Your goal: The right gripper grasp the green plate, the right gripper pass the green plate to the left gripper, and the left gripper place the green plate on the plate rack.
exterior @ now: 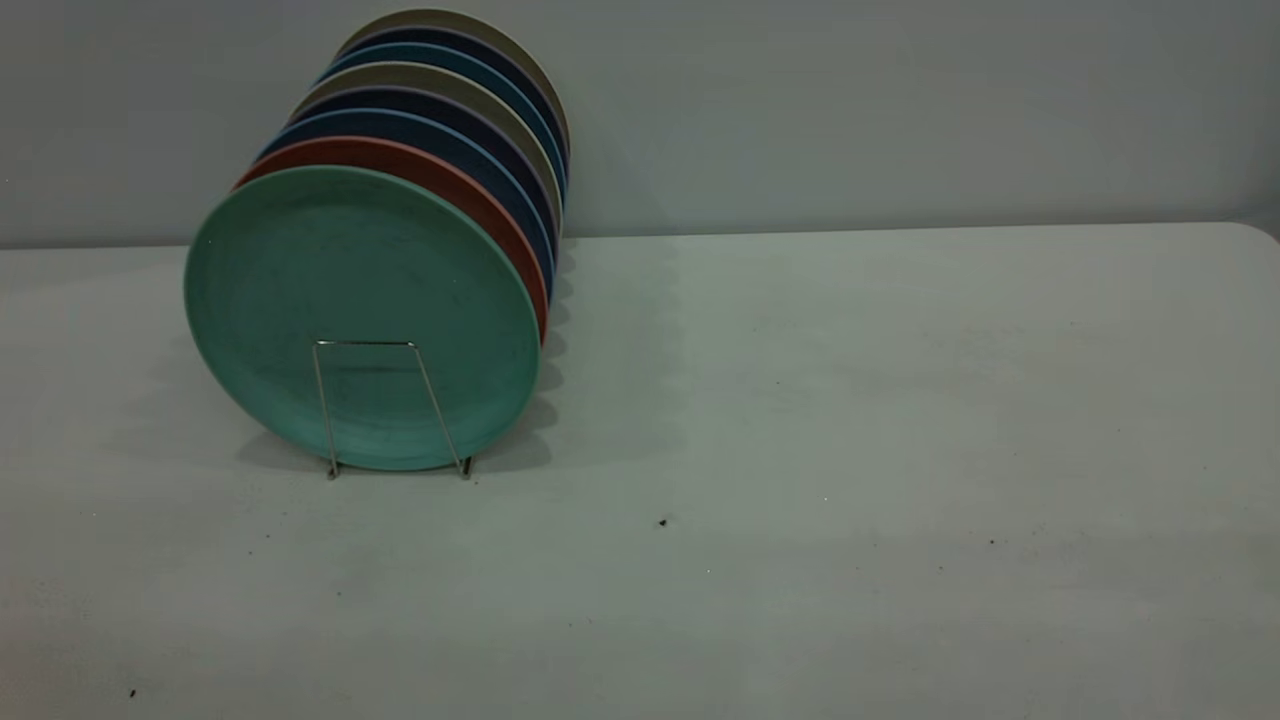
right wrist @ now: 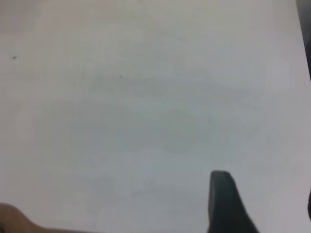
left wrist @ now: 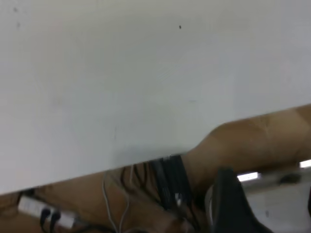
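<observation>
1. Seven or so plates stand in the thin silver wire plate rack (exterior: 392,410) on the pale table (exterior: 850,400); the round matte teal-green plate (exterior: 360,310) is frontmost, upright behind the front loop.
2. Placement looks complete; nothing seems left.
3. The left gripper (left wrist: 265,213) and right gripper (right wrist: 262,208) hover above the table's edge, each with fingers spread apart, holding nothing.

Eight plates (exterior: 420,190) (one green plate (exterior: 360,315)) in one plate rack (exterior: 390,410).
</observation>
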Controlling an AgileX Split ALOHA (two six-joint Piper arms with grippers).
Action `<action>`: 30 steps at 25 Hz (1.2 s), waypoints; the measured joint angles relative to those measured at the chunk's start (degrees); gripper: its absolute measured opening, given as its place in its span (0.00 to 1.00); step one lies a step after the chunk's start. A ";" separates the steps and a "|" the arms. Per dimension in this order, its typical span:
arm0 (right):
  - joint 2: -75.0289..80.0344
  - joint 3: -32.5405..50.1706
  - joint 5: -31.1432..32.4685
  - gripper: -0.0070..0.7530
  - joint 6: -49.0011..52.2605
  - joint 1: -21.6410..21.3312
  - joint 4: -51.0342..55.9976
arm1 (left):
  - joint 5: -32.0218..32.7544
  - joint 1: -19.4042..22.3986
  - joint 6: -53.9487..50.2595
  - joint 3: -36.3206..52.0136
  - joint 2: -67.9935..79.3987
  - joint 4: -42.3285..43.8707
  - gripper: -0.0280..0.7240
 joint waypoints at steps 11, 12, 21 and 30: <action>-0.37 0.00 0.11 0.56 0.00 0.00 0.05 | 0.46 0.00 -1.41 0.07 -17.38 0.07 0.59; -1.02 0.05 0.11 0.56 0.00 -0.06 0.05 | 0.53 0.00 -1.41 0.07 -18.30 0.07 0.59; -4.31 0.05 0.25 0.56 0.00 -3.40 0.00 | 1.07 0.00 -1.41 0.07 -21.59 0.07 0.59; -4.31 0.05 0.25 0.56 0.00 -4.63 -0.06 | 1.33 1.44 -1.41 0.11 -24.20 0.07 0.59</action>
